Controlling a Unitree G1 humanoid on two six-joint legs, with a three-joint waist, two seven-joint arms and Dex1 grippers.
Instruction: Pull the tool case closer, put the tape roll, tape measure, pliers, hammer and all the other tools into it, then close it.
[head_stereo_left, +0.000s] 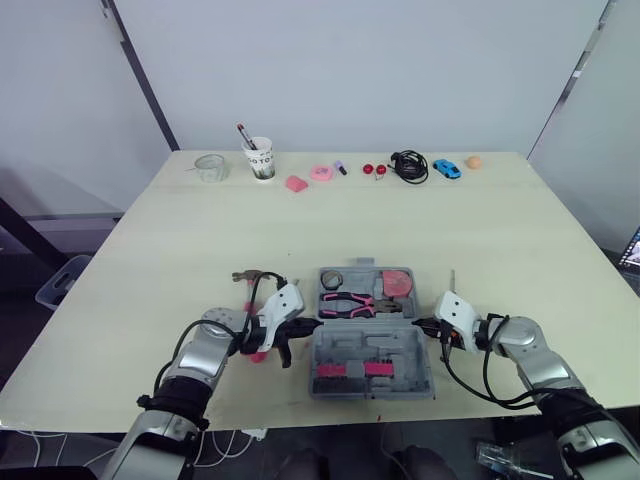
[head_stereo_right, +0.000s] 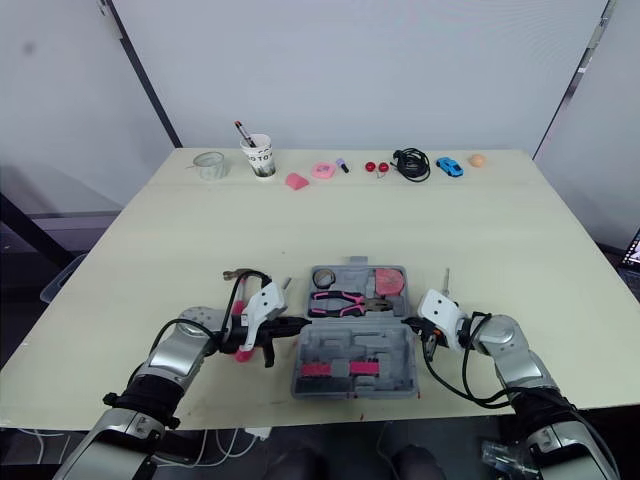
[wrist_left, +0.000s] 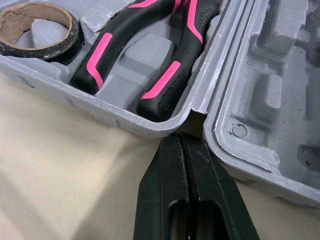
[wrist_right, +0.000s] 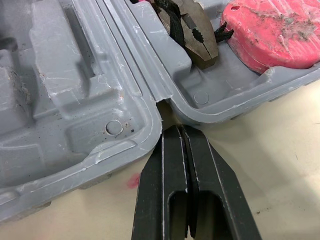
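Pressing in from either side, the left gripper (wrist_left: 180, 137) and right gripper (wrist_right: 181, 129) each have their two black fingers shut together, holding nothing. Each tip sits at the notch where the two halves of the tool case (head_stereo_left: 340, 345) meet at the hinge. Matched contact at both hinge ends looks like a way to steer or steady the case without tipping either half, so my guess is that the job is at positioning rather than loading.

The case lies flat open on the table's near edge, close in front of the robot. Its near half holds small pink-tipped pieces. Its far half holds the tape roll (wrist_left: 37, 10) at the left end, the pliers (wrist_left: 175, 62) in the middle recess, and the pink tape measure (wrist_right: 275, 35) at the right end.

The hammer (head_stereo_left: 247, 275) lies on the table just left of the case, partly under the left arm, not yet packed. A thin tool (head_stereo_left: 452, 280), too small to name, lies just right of it.

Along the far edge stand a glass jar (head_stereo_left: 211, 167), a cup (head_stereo_left: 260, 160), a coiled cable (head_stereo_left: 409, 165) and a blue toy car (head_stereo_left: 447, 168).
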